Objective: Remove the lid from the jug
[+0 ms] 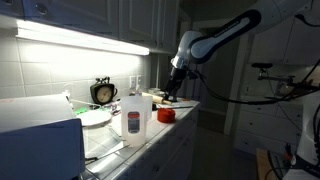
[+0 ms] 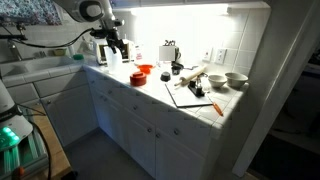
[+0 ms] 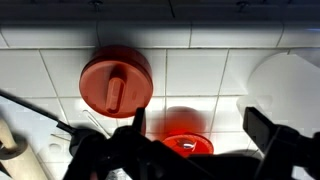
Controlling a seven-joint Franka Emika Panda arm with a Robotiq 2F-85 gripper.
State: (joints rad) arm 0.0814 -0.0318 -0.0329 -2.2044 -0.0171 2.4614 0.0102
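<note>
Exterior view: lid [image 1: 165,114] lies beside the jug [image 1: 135,113].

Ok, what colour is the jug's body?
Translucent whitish. The jug shows best in an exterior view, standing on the counter.

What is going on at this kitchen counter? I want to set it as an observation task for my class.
A robot arm is working over a tiled counter. Its hand is open, holds nothing and hovers low over the tiles. The jug stands upright nearby, seemingly with no cap on top. The red lid lies on the counter beside it, so the lid looks already off.
</note>
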